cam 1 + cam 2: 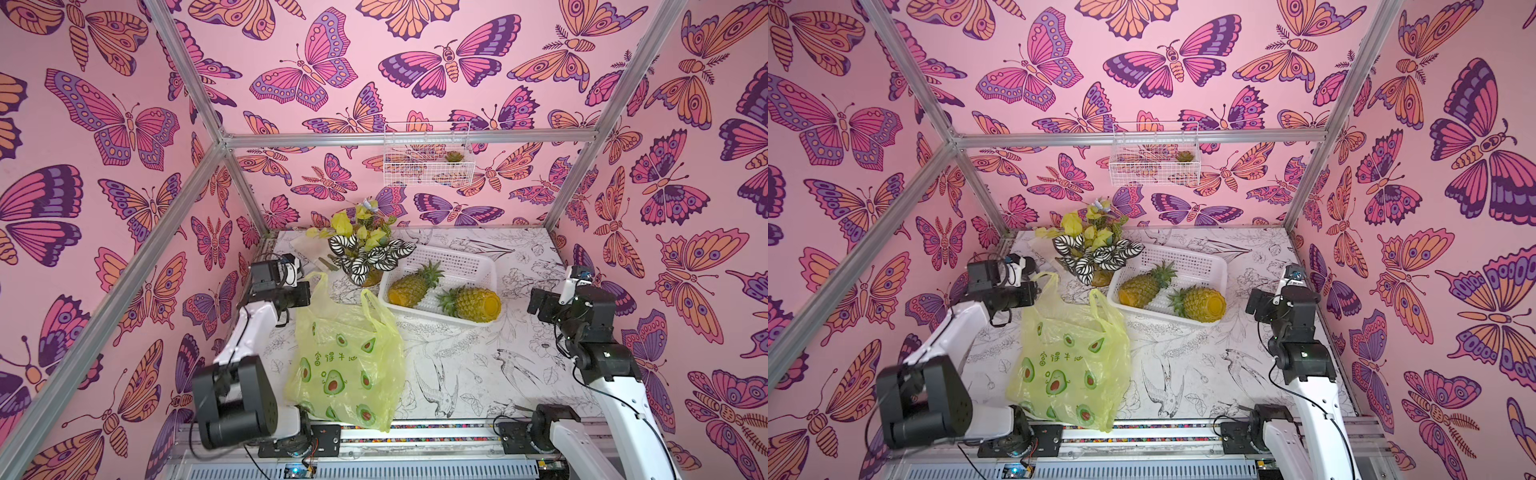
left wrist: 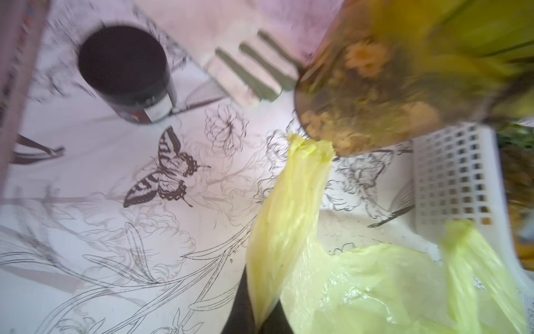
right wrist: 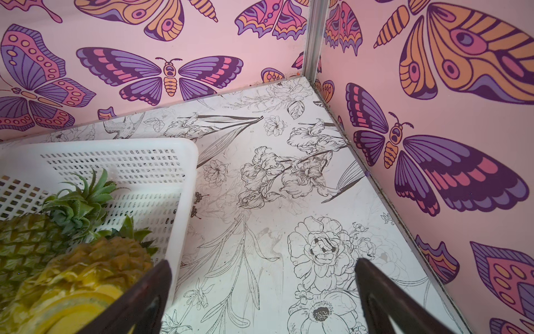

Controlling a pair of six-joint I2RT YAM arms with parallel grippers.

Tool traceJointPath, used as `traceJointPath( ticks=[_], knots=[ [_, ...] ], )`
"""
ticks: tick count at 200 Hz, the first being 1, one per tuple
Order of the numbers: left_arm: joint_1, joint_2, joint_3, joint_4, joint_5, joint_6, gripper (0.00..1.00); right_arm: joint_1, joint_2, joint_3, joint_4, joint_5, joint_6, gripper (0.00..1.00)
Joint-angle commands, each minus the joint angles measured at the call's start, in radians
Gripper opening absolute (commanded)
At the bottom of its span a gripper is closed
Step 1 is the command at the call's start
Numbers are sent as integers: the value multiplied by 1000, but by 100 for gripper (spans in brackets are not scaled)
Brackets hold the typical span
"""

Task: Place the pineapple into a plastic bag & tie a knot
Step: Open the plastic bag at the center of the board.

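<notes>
Setting: pink butterfly-print walls around a white surface (image 1: 478,374) covered in line drawings of birds and flowers.
Step in hand: the opening stage, as I judge it. I have hold of the bag, nothing is loaded and nothing is tied.
Left end effector (image 2: 258,315): closed on one handle loop (image 1: 318,282) of the plastic bag (image 1: 349,361). My wrist view is smeared, but the yellow film runs straight between my fingers.
Right end effector (image 3: 263,261): jaws spread wide and empty, over bare surface just beside a corner of the white basket (image 1: 457,253).
Next move calls for: raising the pinched loop up and away from the free loop (image 1: 376,307) so the mouth parts. My right side then has to take a pineapple across its body, not by the crown. The lower-right pineapple (image 1: 478,304) is the nearer one.
Bag, place: left of centre in both top views, lying mostly flat. Its bottom edge reaches the rail at the lower edge of the frame.
Bag, look: thin, translucent yellow-green film, crinkled, printed with halved avocados and green characters. The mouth looks collapsed, and I see no clear opening.
Loops: the held one is lifted at my left end effector. The free one stands near the basket's rim, and the two are apart.
Knot: none yet.
Fruit: both pineapples lie on their sides in the basket, right of centre. The lower-right one shows its cut yellow base. The other pineapple (image 1: 409,286) lies just beside it, toward the potted plant (image 1: 365,249).
</notes>
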Motion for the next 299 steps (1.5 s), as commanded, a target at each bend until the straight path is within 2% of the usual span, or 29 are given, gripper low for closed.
traceJointPath(
  ticks=[1,16,35,54,68,80,93,120,145,167,197,243,278,299],
  knots=[
    [-18,-203,-109,40,-13,88,0,-3,10,41,-14,-32,-42,99],
    [-20,-362,-169,46,28,144,0,-3,17,46,0,-43,-58,99],
    [-23,-527,-205,46,117,213,0,-2,29,55,30,-125,-112,98],
    [-22,-642,-215,35,272,278,0,4,61,90,40,-256,-139,94],
    [-22,-686,-193,14,376,285,0,25,76,103,70,-420,-158,88],
    [-22,-694,-159,-15,468,288,0,88,79,109,101,-550,-194,85],
    [-22,-681,-120,-45,568,290,0,179,78,115,125,-613,-235,85],
    [-27,-620,-60,-61,684,274,0,425,160,199,111,-597,-278,89],
    [-60,-542,9,-61,723,280,0,653,303,276,135,-565,-306,91],
    [-77,-493,72,-62,754,271,0,762,425,305,259,-568,-316,92],
    [-79,-486,150,-95,762,259,0,811,607,362,427,-616,-317,93],
    [-79,-487,183,-227,749,342,0,844,906,507,587,-729,-308,94],
    [-79,-490,187,-227,721,365,0,860,1045,612,595,-880,-302,81],
    [-79,-488,197,-228,708,370,0,868,1085,636,581,-934,-332,68]
  ],
)
